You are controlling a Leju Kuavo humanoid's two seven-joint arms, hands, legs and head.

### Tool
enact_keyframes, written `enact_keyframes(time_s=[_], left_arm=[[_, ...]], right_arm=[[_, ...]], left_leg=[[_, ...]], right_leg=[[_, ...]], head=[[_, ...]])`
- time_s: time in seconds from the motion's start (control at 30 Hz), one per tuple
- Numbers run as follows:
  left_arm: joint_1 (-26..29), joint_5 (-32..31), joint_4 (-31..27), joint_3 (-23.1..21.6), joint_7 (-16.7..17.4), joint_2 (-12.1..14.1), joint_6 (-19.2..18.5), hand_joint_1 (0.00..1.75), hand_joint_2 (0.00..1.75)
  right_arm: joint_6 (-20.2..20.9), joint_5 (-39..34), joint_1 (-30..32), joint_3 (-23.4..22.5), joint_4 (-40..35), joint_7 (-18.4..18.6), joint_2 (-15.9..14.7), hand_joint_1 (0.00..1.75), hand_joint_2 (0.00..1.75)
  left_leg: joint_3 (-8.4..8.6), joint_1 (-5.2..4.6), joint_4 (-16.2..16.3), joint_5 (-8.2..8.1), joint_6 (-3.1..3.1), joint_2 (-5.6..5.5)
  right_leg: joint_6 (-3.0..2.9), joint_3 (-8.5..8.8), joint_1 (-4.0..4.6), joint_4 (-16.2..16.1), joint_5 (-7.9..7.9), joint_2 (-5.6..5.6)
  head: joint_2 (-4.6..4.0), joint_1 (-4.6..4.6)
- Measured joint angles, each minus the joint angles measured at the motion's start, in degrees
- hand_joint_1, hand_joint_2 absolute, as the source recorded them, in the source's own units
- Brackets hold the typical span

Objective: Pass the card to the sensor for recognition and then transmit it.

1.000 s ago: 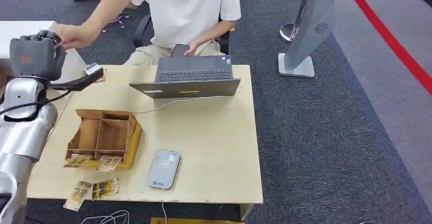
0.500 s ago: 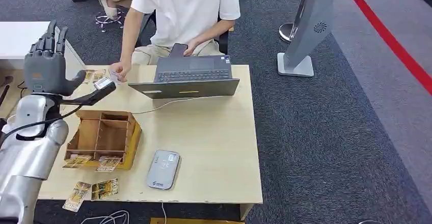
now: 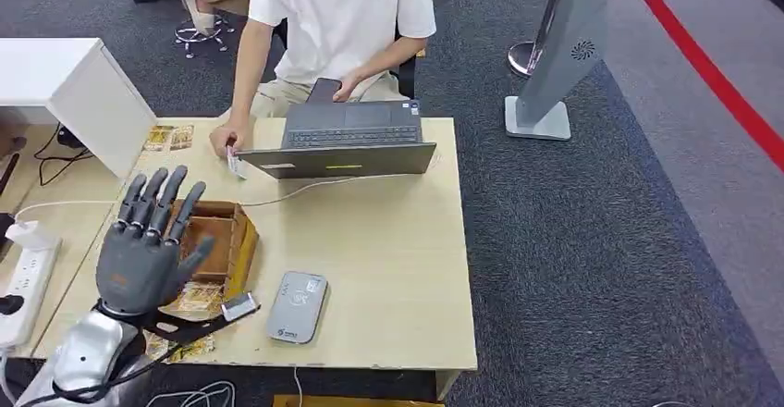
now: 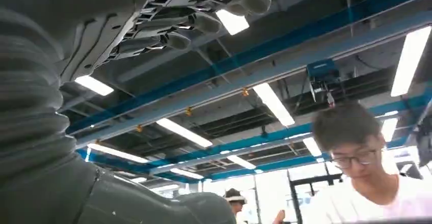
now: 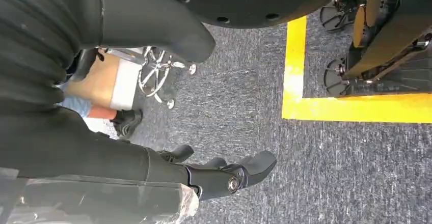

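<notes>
Lowered left robot hand, empty; card (tilted) with person.

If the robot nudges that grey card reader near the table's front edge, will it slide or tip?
The card reader lies flat and low, so it would probably slide, not tip. Its rounded shell looks smooth, likely slippery on the table. It sits near the front edge, so it might fall off.

Head cam high, looking down on table; left wrist cam faces up at ceiling, sharing seated person; right wrist cam floorward.
</notes>
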Motion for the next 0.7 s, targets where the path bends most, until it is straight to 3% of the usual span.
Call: enact_keyframes(time_s=[0.37, 0.7], left_arm=[[12.33, 0.07, -0.44, -6.53, 1.81, 2.27, 3.15, 0.00, 1.75], [15.32, 2.67, 3.52, -7.67, 3.59, 0.65, 3.15, 0.00, 1.75]], right_arm=[[-0.07, 0.53, 0.12, 0.00, 0.02, -0.33, 0.28, 0.00, 1.75], [-0.26, 0.61, 0.01, 0.00, 0.02, -0.39, 0.42, 0.00, 1.75]], left_leg=[[0.02, 0.01, -0.02, -0.11, -0.05, -0.01], [0.02, 0.00, -0.02, -0.11, -0.03, -0.09]], right_leg=[[0.01, 0.01, 0.01, 0.00, -0.02, 0.01], [0.03, 0.07, 0.00, 0.00, -0.03, -0.10]], head=[[0.00, -0.06], [0.00, -0.04]])
